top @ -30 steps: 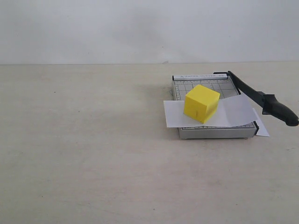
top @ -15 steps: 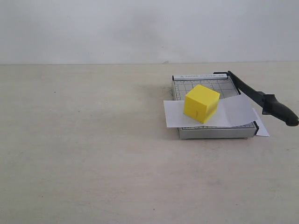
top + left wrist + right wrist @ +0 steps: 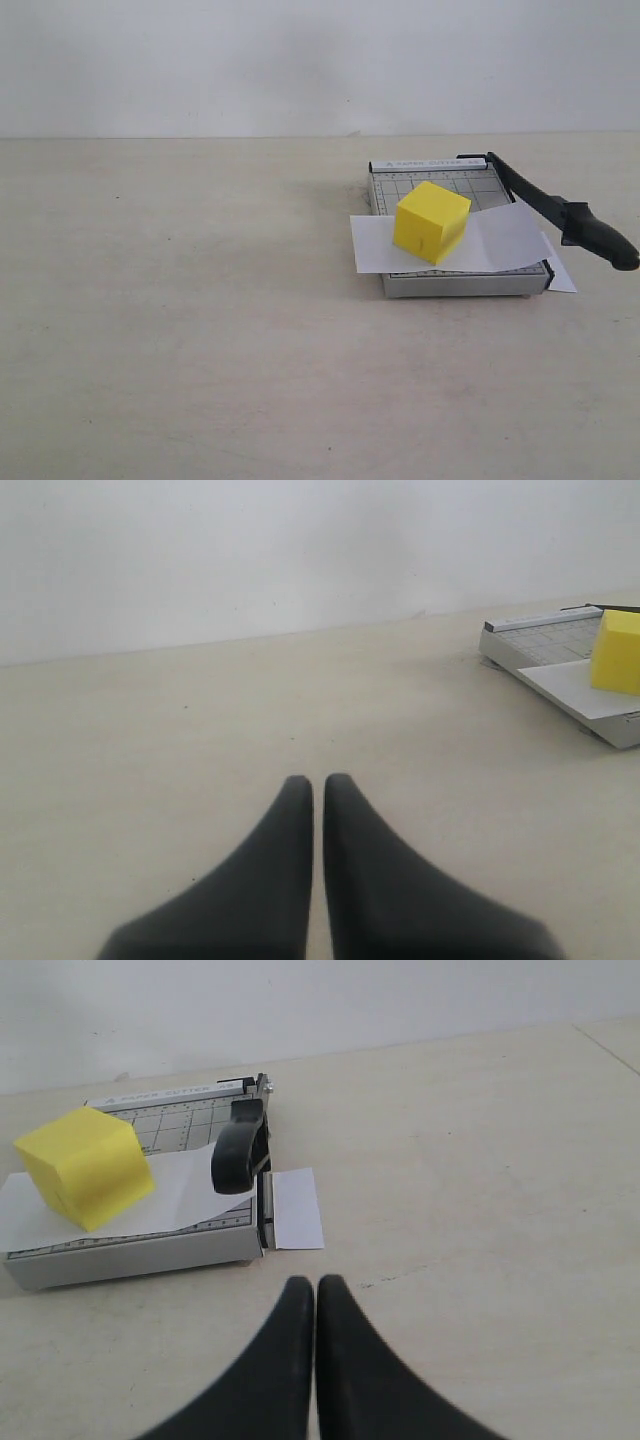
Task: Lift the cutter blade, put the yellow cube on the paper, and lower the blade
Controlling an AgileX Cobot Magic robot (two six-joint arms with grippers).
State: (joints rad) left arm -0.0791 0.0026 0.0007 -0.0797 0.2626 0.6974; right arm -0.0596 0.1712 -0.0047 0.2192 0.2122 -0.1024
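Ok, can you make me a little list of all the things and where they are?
yellow cube: sitting on the paper
paper: lying across the grey cutter board, sticking out on both sides
cutter blade: along the board's right edge, over the paper; fully down or not, cannot tell
left gripper: shut, empty, away from the cutter
right gripper: shut, empty, near the cutter, not touching it
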